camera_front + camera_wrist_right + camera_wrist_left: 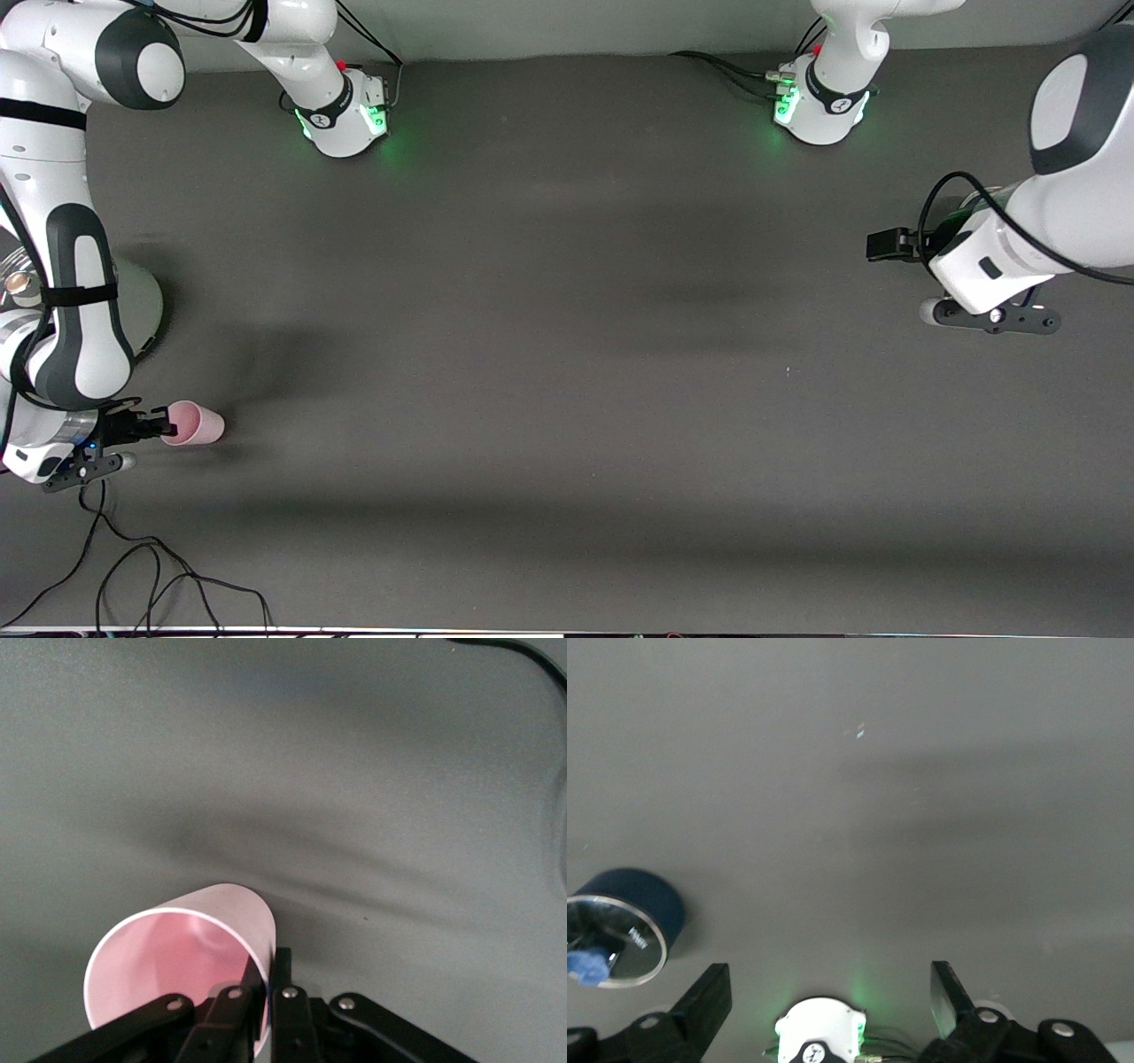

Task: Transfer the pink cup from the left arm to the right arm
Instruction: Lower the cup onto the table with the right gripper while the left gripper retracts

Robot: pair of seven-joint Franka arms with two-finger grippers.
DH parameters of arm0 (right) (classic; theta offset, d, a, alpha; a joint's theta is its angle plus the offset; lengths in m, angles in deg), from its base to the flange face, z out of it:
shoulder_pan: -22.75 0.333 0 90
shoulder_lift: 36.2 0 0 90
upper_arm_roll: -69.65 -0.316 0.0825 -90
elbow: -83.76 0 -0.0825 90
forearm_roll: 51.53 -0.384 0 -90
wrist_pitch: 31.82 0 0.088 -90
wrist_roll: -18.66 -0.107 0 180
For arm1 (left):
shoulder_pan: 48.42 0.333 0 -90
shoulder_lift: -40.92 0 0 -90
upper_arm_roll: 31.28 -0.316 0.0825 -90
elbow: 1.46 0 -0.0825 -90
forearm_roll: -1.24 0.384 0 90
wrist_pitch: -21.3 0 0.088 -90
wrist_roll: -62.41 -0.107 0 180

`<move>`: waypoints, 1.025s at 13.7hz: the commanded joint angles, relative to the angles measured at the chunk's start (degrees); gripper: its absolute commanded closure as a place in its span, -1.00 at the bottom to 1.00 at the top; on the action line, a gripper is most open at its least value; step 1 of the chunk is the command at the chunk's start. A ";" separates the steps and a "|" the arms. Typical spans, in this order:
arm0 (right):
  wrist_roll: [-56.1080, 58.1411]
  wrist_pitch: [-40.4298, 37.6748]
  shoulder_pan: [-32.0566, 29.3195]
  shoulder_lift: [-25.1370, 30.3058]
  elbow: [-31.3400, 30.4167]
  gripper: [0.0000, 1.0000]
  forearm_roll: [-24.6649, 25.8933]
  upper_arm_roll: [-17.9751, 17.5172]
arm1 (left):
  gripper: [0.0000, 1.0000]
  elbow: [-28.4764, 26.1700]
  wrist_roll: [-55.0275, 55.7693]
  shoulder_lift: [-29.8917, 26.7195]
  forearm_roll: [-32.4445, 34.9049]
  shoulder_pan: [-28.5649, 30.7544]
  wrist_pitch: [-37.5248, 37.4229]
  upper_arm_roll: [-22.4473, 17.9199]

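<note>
The right gripper (162, 427) sits low at about eight o'clock in the front view, at the right arm's end of the table (567, 354). It is clenched on the pink cup (197, 424). The right wrist view shows the right gripper (268, 973) pinching the cup's (177, 952) wall at the rim, with one finger inside the mouth and the other outside.

The cup is upright. Its long axis runs up and down, with the open mouth facing up and the closed base facing down. I cannot tell whether it rests on the table or hangs just over it.

The left gripper (990, 317) is moving at about three o'clock, well apart from the cup. The left wrist view shows the left gripper (828, 992) spread wide with nothing between its fingers.

The cup is in the right arm's grip and the left arm is empty, so the handover looks done. Any next move of the cup belongs to the right arm, which is by far the nearer. If it releases, the cup, being upright, should stay standing.
</note>
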 commanded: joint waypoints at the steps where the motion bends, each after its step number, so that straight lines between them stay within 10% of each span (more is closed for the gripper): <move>1: 0.34 -0.33 -0.51 -0.30 1.63 -0.98 -0.82 -0.68 | -1.00 -6.63 1.41 -2.73 1.60 -0.36 1.64 -0.29; 14: -15.09 -29.42 6.77 30.35 -1.61 -1.00 2.43 -0.32 | -1.00 -2.77 -0.86 -1.05 1.77 -3.17 -8.83 -0.29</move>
